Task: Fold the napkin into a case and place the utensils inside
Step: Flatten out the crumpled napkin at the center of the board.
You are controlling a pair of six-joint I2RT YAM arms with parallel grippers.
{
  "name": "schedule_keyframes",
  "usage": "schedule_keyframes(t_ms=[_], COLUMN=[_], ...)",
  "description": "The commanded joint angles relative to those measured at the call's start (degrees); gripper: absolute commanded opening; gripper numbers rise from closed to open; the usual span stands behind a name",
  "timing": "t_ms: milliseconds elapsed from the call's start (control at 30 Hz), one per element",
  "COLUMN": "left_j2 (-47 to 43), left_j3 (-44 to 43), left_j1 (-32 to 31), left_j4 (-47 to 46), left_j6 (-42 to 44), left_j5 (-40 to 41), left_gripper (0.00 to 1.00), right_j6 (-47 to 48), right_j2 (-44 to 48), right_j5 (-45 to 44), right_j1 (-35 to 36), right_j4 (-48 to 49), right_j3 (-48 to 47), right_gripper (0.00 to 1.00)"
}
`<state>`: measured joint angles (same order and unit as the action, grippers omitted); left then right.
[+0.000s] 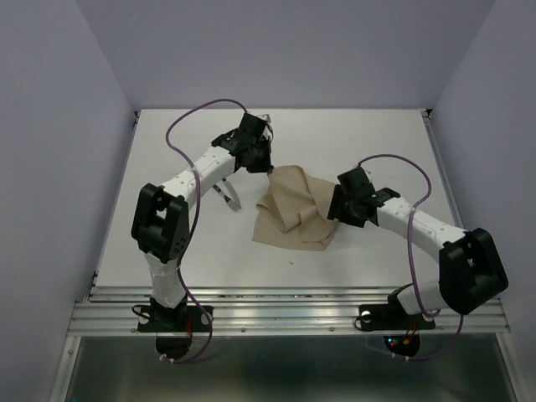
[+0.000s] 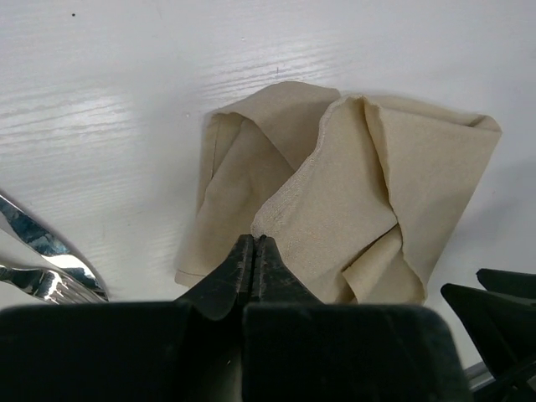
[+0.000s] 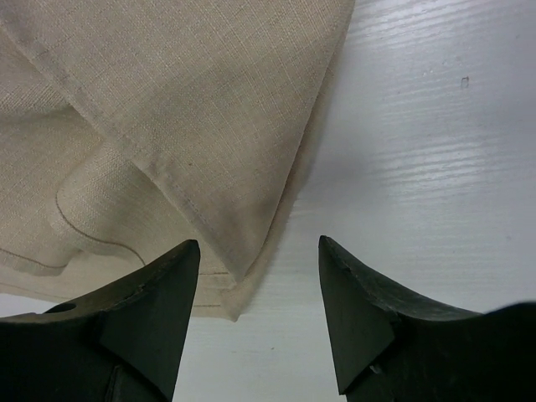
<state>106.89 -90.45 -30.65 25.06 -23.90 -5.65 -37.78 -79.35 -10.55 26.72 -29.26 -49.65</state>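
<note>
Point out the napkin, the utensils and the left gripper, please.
napkin (image 1: 293, 216): top view, middle of the cloth.
utensils (image 2: 52, 270): left wrist view, shiny metal end.
left gripper (image 2: 254, 244): left wrist view, between its shut fingertips.

The top camera sat high above and behind the arm bases, looking down and forward over the whole white counter (image 1: 352, 142), with both arms in frame. The left wrist camera sat just behind the left hand (image 2: 254, 243), looking along its fingers from close over the counter toward the napkin (image 2: 335, 193). The right wrist camera looked out between the fingers of the right hand (image 3: 258, 243), very near the cloth's edge. All three views shared the napkin and the counter beside it.
</note>
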Motion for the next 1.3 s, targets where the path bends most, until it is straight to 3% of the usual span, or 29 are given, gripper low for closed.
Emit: schedule_keyframes(t_ms=[0,233,333,367,400,467,500,600,700,800,1000,1067,1100,1133,1200,1267], left_j2=[-1.7,-1.7,-1.7,-1.7,-1.8,-2.0,-2.4,-2.8,-3.0,-3.2,1.2,3.7,6.6,7.9,11.0,10.0], left_j3=[0.0,-0.7,-0.9,-1.0,-1.1,-1.2,-1.3,-2.2,-4.5,-8.0,-20.5,-31.8,-35.8,-44.6,-52.1,-55.6], left_j1=[0.1,0.1,0.1,0.1,0.1,0.1,0.1,0.3,0.9,1.4,7.2,8.9,9.6,11.0,11.9,12.9], left_j4=[-0.4,-0.3,-0.4,-0.3,-0.3,-0.2,0.0,0.8,1.3,3.0,0.4,0.2,0.1,0.0,-0.9,-5.3], left_j6=[-0.7,-0.6,-0.8,-0.9,-1.0,-0.8,-0.8,-0.4,0.2,0.9,2.6,2.6,2.5,2.0,1.2,0.1], left_j5=[-2.3,-2.5,-3.2,-3.4,-3.6,-3.2,-2.6,-1.9,0.3,5.0,2.2,0.3,-2.0,-2.9,-6.3,-9.3], left_gripper=[0.00,0.00,0.00,0.00,0.00,0.00,0.00,0.00,0.00,0.00,0.00,0.00,0.00,0.00,0.00,0.00], right_j6=[-0.4,-0.5,-1.2,-1.7,-3.3,-4.1,-4.5,-3.7,0.2,5.5,17.3,19.3,21.6,22.9,26.0,28.2], right_j2=[-1.5,-5.8,-8.2,-8.4,-7.5,-5.6,-4.8,-2.2,-1.8,-3.8,-12.6,-15.3,-16.6,-18.8,-20.1,-20.5], right_j5=[0.1,0.4,-0.9,-2.1,-3.7,-7.4,-8.4,-12.6,-17.0,-19.7,-17.6,-16.3,-16.2,-16.3,-16.8,-17.3], right_j1=[1.2,4.4,4.4,4.4,4.4,4.4,4.4,4.4,4.4,1.0,-12.4,-14.7,-15.2,-15.7,-15.7,-15.7], right_j4=[1.8,4.6,5.3,5.2,5.1,5.9,5.8,5.1,5.0,4.3,6.8,6.9,6.9,6.8,6.8,6.8], right_j3=[0.9,0.1,0.3,0.3,0.6,1.1,1.0,-0.6,-3.4,-10.2,-33.2,-42.0,-50.9,-55.4,-66.4,-70.9], right_gripper=[0.64,0.63,0.58,0.52,0.38,0.25,0.12,0.01,0.01,0.01,0.01,0.01,0.01,0.01,0.02,0.04])
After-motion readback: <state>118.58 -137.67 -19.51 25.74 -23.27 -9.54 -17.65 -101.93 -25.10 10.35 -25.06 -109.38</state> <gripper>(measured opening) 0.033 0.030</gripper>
